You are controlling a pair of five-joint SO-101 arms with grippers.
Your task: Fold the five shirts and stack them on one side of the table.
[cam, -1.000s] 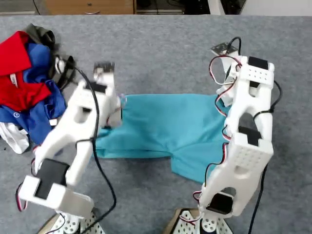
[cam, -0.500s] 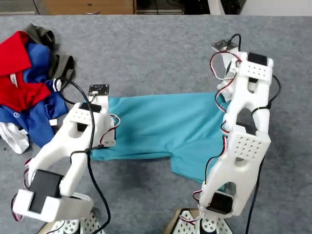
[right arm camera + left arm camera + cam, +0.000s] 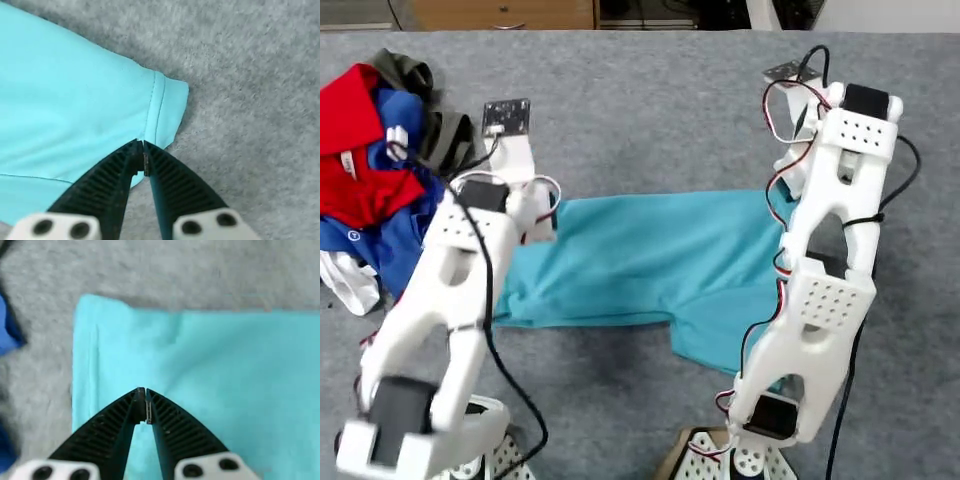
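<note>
Grey, carpet-like table [image 3: 650, 110] carries everything. The left gripper [image 3: 145, 405] hangs with its jaws closed tip to tip, no cloth visibly between them, above the flat turquoise short-sleeved shirt [image 3: 225, 355] near one straight edge. The right gripper [image 3: 143, 157] is closed the same way, its tips over the stitched sleeve hem [image 3: 159, 107] at the shirt's other side. The shirt lies spread mid-table between the two arms. A heap of red, blue, white and dark shirts [image 3: 370, 170] sits at the table's left edge, just beside the left arm.

Coming down with jaws closed would, I judge, only press and skid the cloth, wrinkling it rather than catching it. The right gripper sits so close to the hem's end that a pinch could take a sliver (or bare table) and slip free mid-fold. Uneven lifts would skew the fold, and the left arm's swing could snag the heap.
</note>
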